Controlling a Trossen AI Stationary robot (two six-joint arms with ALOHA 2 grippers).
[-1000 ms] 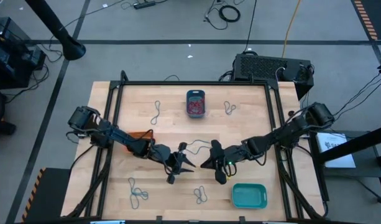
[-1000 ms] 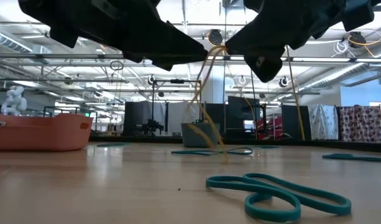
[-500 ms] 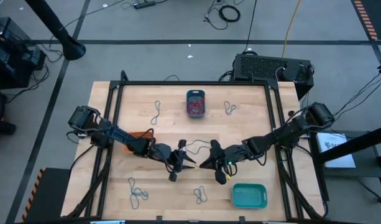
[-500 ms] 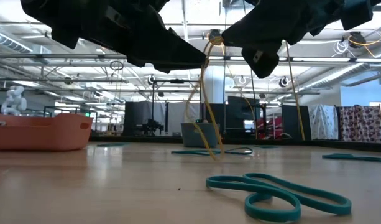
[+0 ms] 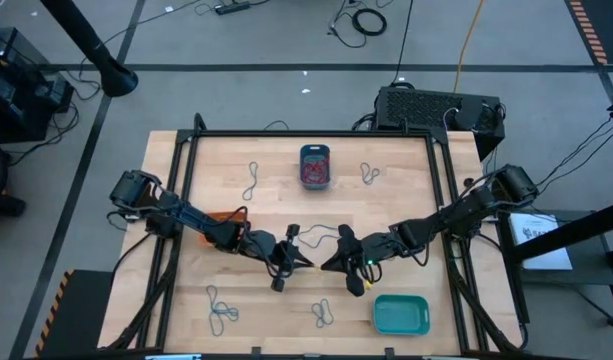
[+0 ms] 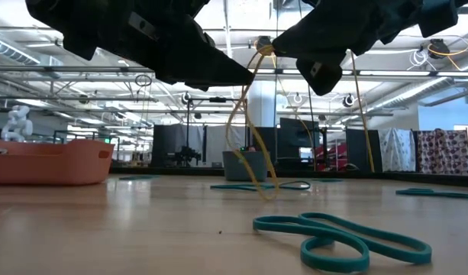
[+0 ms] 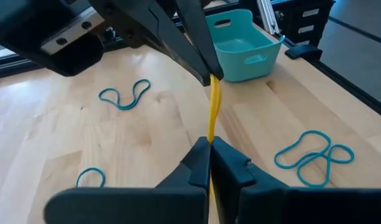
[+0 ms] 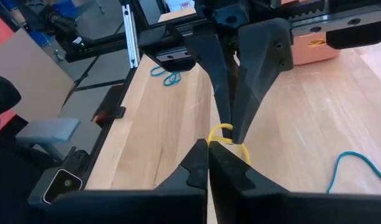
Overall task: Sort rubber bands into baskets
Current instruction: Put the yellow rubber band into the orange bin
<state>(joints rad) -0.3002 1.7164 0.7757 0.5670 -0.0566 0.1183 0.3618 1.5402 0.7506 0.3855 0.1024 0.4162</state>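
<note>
Left claw (image 7: pixel 209 163) just snapped closed on yellow rubber band (image 7: pixel 212 118); right claw (image 8: pixel 207 163) pinches it too; handover under way above desk (image 5: pixel 406 200)

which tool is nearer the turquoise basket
Right. The right tool sits just up and left of the turquoise basket at the near edge. The left tool meets it at mid-table, slightly farther off; both pinch the yellow rubber band.
</note>
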